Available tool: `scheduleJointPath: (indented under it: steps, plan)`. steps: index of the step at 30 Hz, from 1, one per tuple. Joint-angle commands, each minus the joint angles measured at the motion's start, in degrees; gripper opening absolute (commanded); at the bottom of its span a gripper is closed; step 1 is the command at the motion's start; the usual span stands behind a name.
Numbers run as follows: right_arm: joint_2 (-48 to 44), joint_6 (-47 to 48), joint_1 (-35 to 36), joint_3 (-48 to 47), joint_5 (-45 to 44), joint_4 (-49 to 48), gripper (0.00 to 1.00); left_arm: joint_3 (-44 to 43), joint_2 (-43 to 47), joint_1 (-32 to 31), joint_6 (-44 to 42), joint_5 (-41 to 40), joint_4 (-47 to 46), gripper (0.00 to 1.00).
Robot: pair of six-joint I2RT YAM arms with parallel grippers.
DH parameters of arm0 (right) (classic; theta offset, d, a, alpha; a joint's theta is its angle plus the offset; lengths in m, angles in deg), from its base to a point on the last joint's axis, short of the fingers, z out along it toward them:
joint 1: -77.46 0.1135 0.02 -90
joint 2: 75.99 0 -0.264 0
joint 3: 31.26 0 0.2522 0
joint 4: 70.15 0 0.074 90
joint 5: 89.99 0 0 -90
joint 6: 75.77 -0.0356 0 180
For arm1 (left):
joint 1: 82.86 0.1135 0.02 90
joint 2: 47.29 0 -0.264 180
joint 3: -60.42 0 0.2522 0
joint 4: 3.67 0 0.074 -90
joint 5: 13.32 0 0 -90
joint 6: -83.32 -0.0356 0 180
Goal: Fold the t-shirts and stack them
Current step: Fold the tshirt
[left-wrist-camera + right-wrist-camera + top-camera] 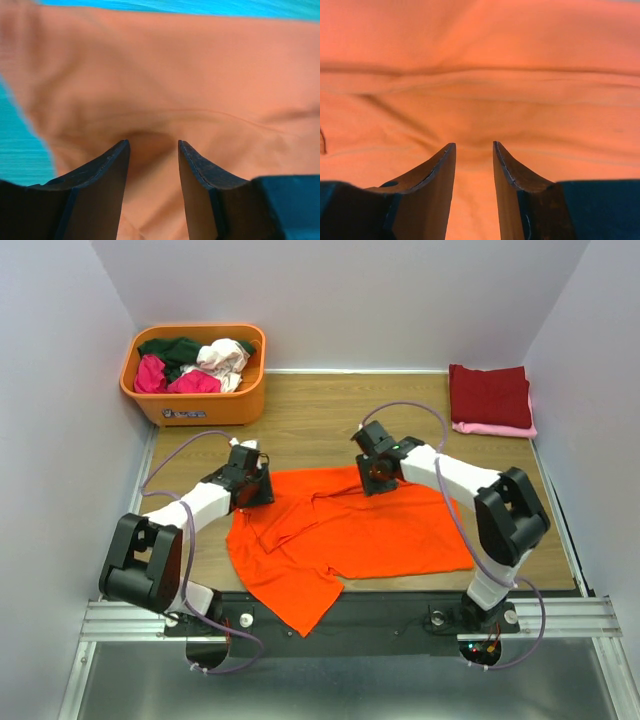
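A bright orange t-shirt (350, 535) lies spread and wrinkled on the wooden table, one part hanging over the near edge. My left gripper (257, 490) is down on its far left edge. In the left wrist view (154, 144) the jaws stand narrowly apart with puckered orange cloth (200, 75) between them. My right gripper (376, 478) is down on the shirt's far edge near the middle. In the right wrist view (470, 144) the jaws also stand apart, orange cloth (480, 65) showing between them, with wrinkles running to the tips. A folded dark red t-shirt (489, 393) lies on a pink one (497, 428) at the back right.
A rigid orange tub (195, 405) at the back left holds several crumpled shirts: dark green, magenta and whitish-pink. White walls close in the table on the left, right and back. A metal rail (330, 618) runs along the near edge.
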Motion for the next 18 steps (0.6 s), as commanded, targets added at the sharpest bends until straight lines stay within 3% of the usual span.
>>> scheduleJointPath:
  steps: [1, 7, 11, 18]
  plan:
    - [-4.68, 3.25, -7.43, -1.93, -5.20, -0.30, 0.42, -4.90, 4.43, -7.11, -3.82, -2.79, -0.83, 0.55]
    - [-3.45, 7.47, -15.62, -4.83, -5.38, -0.29, 0.43, -16.58, -0.47, -15.91, -7.25, -2.80, -3.02, 0.58]
    - [0.41, 8.80, -20.46, -8.16, -4.42, -0.30, 0.43, -25.54, -11.28, -21.44, -8.83, -3.33, -2.85, 0.59]
    - [5.86, 9.85, -22.93, -12.30, -2.66, -0.38, 0.43, -38.81, -25.87, -26.20, -9.10, -3.51, -1.62, 0.58]
